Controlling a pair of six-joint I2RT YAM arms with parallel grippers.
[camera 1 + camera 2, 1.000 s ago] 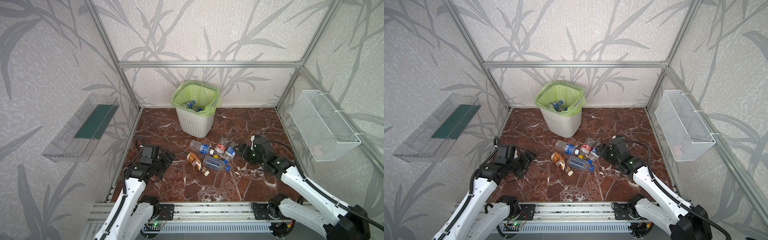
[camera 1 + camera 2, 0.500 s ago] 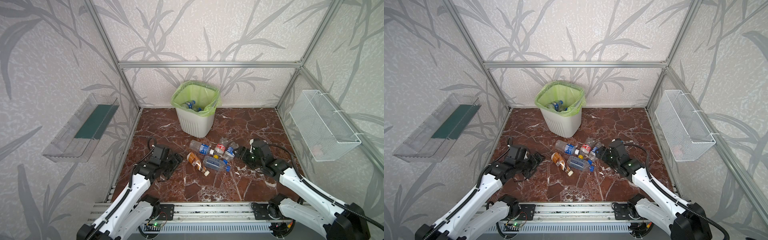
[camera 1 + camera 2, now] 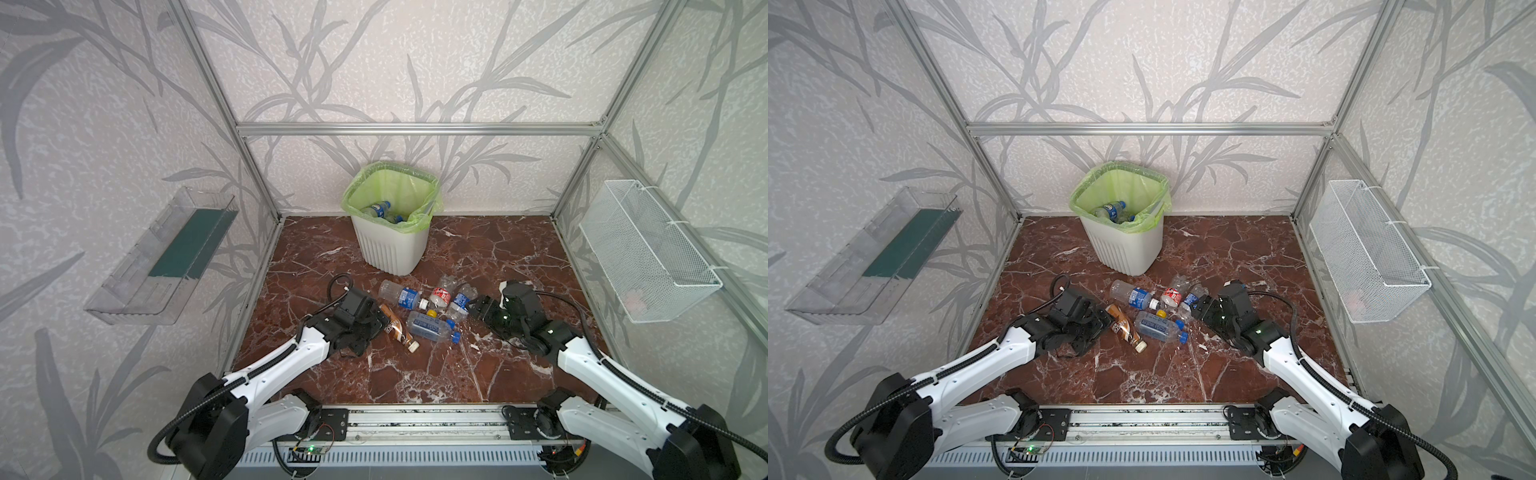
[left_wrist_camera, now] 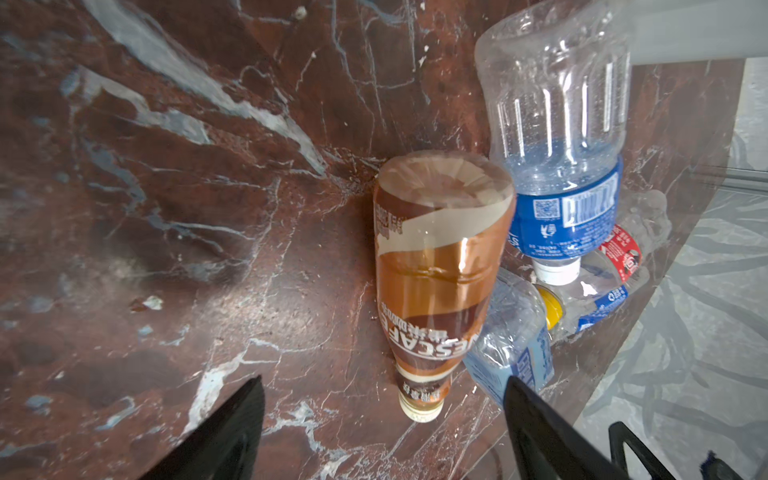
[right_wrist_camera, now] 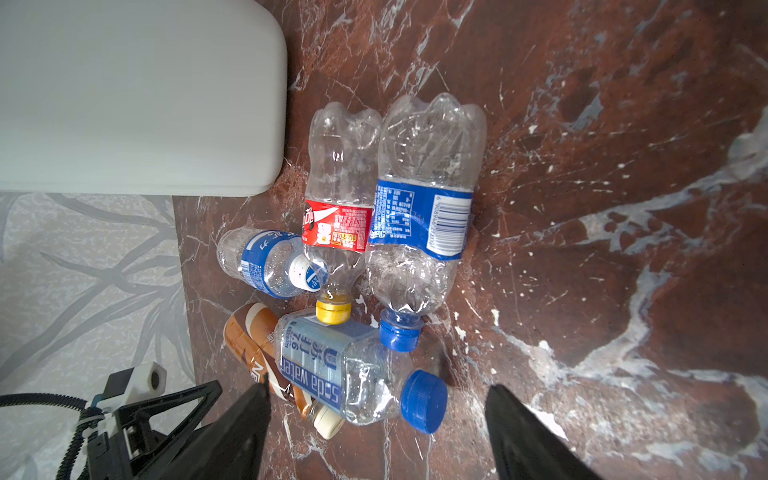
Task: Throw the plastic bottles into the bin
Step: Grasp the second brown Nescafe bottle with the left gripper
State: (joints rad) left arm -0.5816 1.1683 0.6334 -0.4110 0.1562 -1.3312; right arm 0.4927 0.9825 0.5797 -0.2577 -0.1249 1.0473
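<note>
Arm on left point(image 3: 291, 357) now at brown bottle point(image 3: 395, 328), both arms' jaws apart, empty.

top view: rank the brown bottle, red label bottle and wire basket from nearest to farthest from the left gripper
1. brown bottle, lying on the floor right by the left gripper
2. red label bottle, mid-floor, farther back and to the right
3. wire basket, up on the right wall
</note>
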